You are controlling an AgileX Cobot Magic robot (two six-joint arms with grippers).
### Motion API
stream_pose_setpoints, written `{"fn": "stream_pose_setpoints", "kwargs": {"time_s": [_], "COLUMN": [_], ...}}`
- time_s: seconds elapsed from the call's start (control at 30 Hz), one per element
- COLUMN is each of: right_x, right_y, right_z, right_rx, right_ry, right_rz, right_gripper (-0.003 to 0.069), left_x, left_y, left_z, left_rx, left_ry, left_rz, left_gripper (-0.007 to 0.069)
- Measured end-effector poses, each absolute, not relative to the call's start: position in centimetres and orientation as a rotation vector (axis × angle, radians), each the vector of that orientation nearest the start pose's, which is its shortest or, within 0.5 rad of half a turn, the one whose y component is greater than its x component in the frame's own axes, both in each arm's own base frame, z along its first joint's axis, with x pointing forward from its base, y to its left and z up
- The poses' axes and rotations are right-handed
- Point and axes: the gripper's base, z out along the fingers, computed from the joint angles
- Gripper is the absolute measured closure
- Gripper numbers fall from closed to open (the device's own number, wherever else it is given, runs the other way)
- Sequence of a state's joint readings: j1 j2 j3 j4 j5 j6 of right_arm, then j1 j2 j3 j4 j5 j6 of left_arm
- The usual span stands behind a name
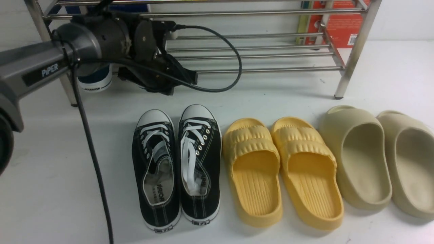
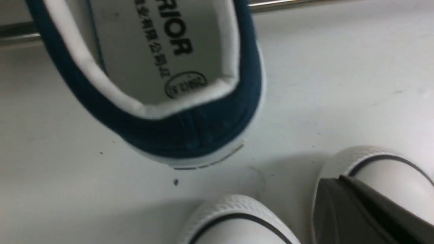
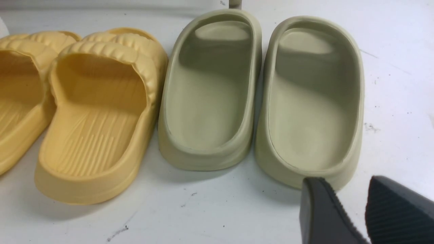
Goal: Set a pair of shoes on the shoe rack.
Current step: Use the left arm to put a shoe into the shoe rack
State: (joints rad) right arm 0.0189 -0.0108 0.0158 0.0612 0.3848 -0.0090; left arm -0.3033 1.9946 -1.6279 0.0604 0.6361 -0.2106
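Showing two navy shoes [image 2: 190,135], two black sneakers [image 1: 156,169], four slippers [image 1: 252,169].

Light: bright, diffuse, overhead. Shadows: soft, 6 o'clock of yellow slippers [image 1: 252,176]. Glare: rack [image 1: 271,70] rods. Blur: shoe [image 2: 190,135], left wrist view.

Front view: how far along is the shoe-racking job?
Done: both navy slip-ons look set on the shoe rack's lowest tier, heels overhanging. In hand: nothing; left gripper shut, apart from them; right gripper open, empty. Left: the second navy shoe, not clearly in view.
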Motion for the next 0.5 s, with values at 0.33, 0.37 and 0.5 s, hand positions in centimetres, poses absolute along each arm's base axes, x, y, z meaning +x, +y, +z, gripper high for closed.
{"fn": "stream_pose_setpoints", "kwargs": {"time_s": [0.33, 0.37, 0.5], "right_x": [5.2, 5.2, 5.2], "right_y": [0.3, 0.3, 0.3], "right_z": [17.4, 17.4, 17.4], "right_rx": [0.011, 0.011, 0.011], "right_ry": [1.873, 1.873, 1.873], "right_rz": [0.067, 0.067, 0.067], "right_gripper": [0.0419, 0.0419, 0.0419], "left_x": [44.4, 44.4, 44.1], "left_y": [-10.2, -10.2, -10.4], "left_z": [24.4, 24.4, 24.9], "left_rx": [0.050, 0.042, 0.032], "left_ry": [2.452, 2.454, 2.464], "left_rz": [-0.029, -0.030, -0.030], "left_gripper": [0.0638, 0.0638, 0.0638]}}
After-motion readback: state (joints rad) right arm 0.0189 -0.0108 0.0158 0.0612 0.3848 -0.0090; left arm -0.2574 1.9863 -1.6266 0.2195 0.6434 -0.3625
